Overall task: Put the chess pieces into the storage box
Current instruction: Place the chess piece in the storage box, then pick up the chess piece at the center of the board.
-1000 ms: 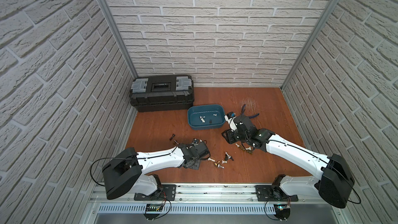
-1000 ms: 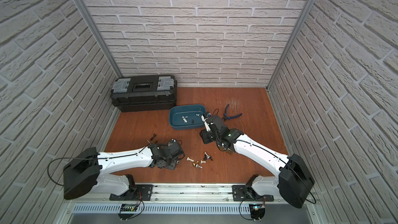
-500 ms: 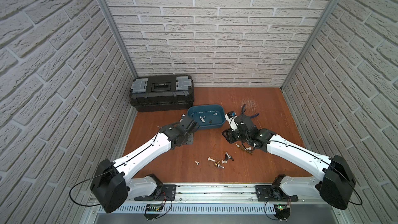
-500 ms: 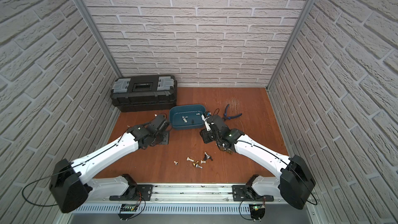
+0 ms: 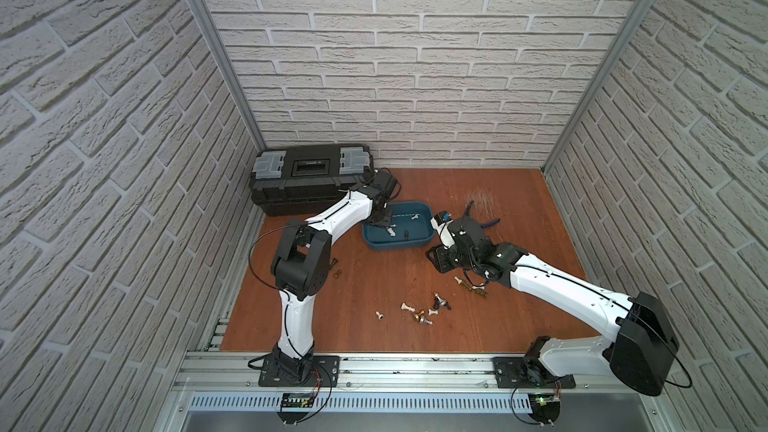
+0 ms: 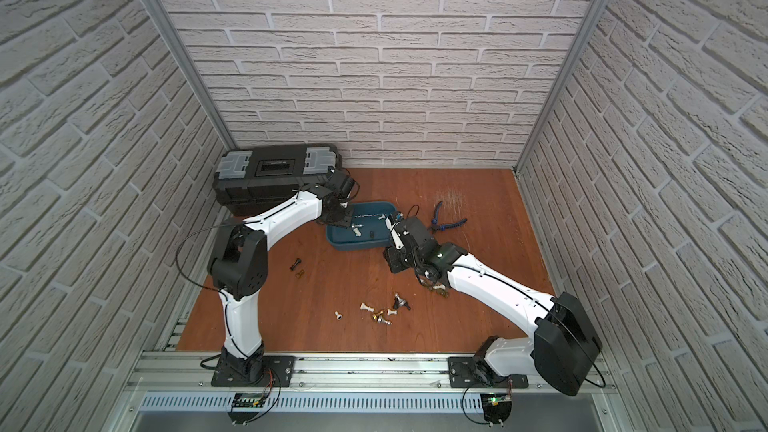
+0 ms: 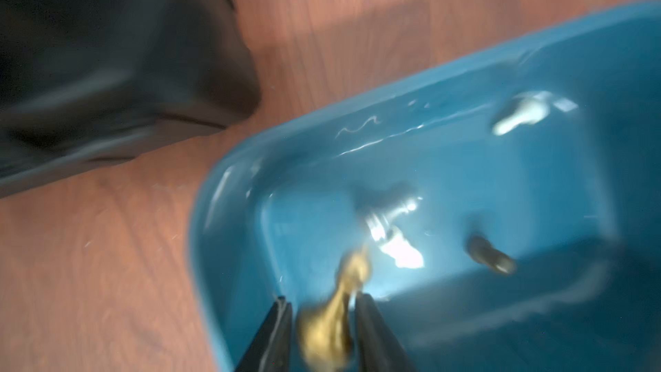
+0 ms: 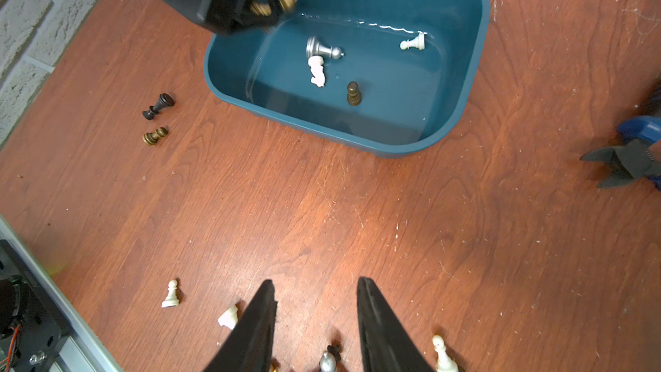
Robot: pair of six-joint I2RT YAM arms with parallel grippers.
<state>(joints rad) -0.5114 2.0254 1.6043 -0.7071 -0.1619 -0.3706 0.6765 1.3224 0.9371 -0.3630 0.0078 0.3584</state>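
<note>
Brick-walled bay, wooden desk [image 8: 322, 209] | gold piece [image 7: 327, 331] sits between my left fingers [image 7: 375, 334] above box [image 7: 393, 102] for dropping; I cannot tell if they clamp it | my right fingers [image 8: 379, 327] parted, empty, well above the table for next pick

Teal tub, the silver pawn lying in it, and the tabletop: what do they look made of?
Storage box: probably moulded plastic with a glossy finish; it has rounded corners and bright streak highlights along the inner wall.
Silver pawn: metal or metallised plastic, can't tell which; mirror-like glints.
Tabletop: wood or wood-look laminate, semi-matt; reddish grain with fine white scratches.
</note>
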